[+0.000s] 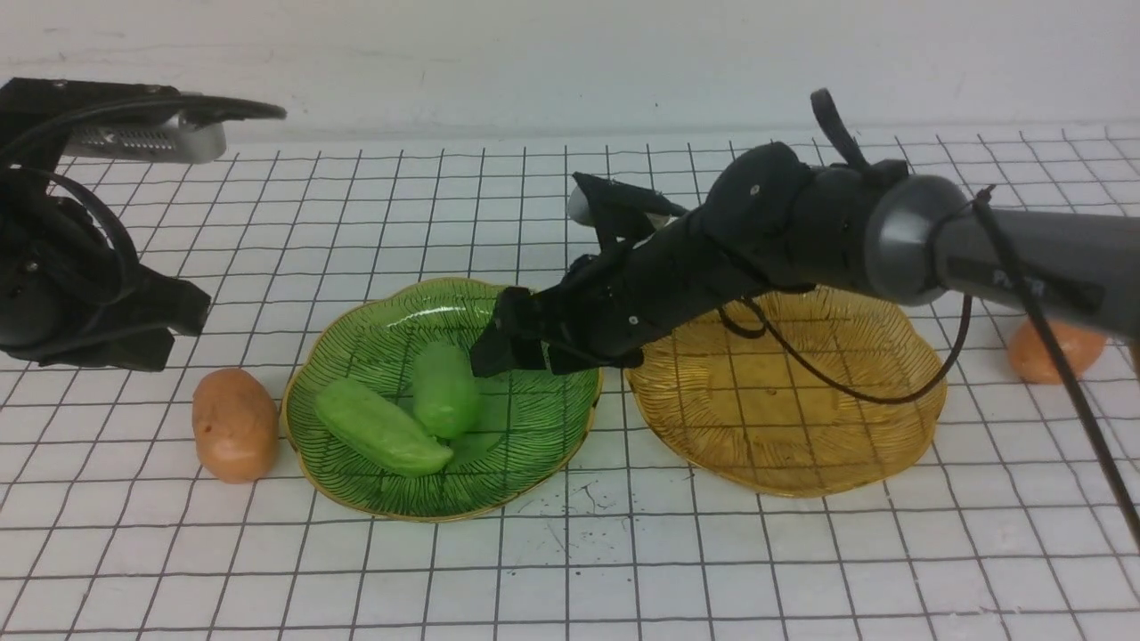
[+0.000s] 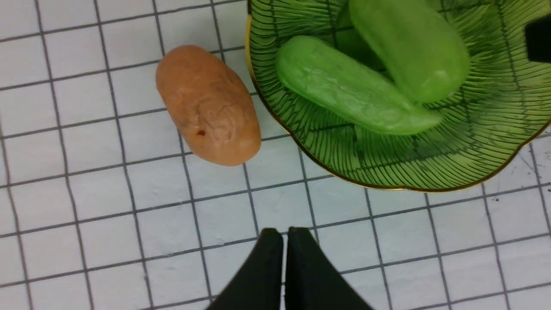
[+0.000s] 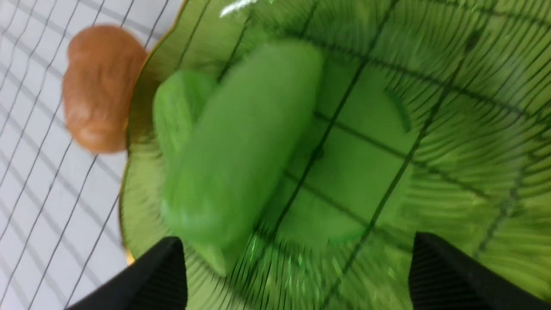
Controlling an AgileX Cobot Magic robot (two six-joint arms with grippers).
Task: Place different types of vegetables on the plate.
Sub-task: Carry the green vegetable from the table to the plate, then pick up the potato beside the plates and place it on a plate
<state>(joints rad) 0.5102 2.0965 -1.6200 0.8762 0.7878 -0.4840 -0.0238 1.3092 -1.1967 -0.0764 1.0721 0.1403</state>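
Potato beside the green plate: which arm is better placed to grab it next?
Probably left. Its shut, empty jaws hang by the potato; the right arm holds open jaws over the green plate.

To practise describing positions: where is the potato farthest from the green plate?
In the front view, that potato lies at the far right, just past the amber plate's rim.

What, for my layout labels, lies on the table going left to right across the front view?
left potato → green plate → amber plate → right potato
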